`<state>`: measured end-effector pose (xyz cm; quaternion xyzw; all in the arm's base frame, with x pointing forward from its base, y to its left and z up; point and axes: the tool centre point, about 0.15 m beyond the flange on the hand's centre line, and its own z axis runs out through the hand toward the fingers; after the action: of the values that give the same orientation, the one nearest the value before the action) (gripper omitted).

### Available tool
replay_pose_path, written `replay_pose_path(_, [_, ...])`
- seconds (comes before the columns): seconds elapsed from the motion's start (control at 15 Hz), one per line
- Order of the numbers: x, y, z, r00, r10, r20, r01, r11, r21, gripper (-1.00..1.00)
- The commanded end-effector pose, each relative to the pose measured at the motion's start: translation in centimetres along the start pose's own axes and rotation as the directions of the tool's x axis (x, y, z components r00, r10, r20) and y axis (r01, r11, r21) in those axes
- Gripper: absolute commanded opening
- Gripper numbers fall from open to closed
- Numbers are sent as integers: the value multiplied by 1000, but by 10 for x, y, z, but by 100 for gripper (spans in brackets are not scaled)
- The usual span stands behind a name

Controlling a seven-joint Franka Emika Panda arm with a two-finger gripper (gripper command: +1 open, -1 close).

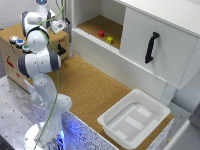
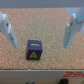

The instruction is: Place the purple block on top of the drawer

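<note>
**A:** In the exterior view, what can't you make out?

**B:** The small purple cube-shaped block is hidden; the white jointed robot arm (image 1: 39, 60) stands in front of that part of the scene. The gripper (image 1: 56, 25) is a blur of grey at the arm's far end, so its jaws can't be read from here. The light-brown wooden drawer unit (image 1: 14, 61) is half covered by the arm; only two or three round coloured buttons (image 1: 19, 42) on its top and part of its black front handle (image 1: 61, 50) show.

**A:** And the arm's pose?

**B:** It rises from its base at the exterior view's lower left, folds at the elbow and reaches up and back, ending above the drawer unit's right end. Elsewhere: a large white cabinet (image 1: 157, 42) with a black handle, a small red block (image 1: 101, 34) and a yellow one (image 1: 110, 40) in its open compartment, and a white plastic tray (image 1: 134, 118) on the brown cork tabletop (image 1: 92, 87).

**A:** The wrist view?

**B:** The purple block (image 2: 34, 49) sits on the cork, between the two pale fingers (image 2: 8, 31) and clear of both. A yellow letter A faces the camera, upright. As a cube, it has no long axis. The jaws are spread wide, holding nothing.
</note>
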<state>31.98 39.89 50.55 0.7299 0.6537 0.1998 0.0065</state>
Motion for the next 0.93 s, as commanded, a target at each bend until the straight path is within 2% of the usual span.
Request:
replay_pose_path(0.0, [-19, -1, -2, 999, 28, -16, -28, 998, -51, 100])
replay_pose_path(0.67, [-19, -1, -2, 999, 28, -16, -28, 998, -51, 100])
replay_pose_path(0.73, [-11, 1, -5, 1000, 9, -9, -9, 1000, -7, 100])
replay_pose_path(0.87, [-13, -9, -18, 999, -41, -11, 41, 999, 27, 100])
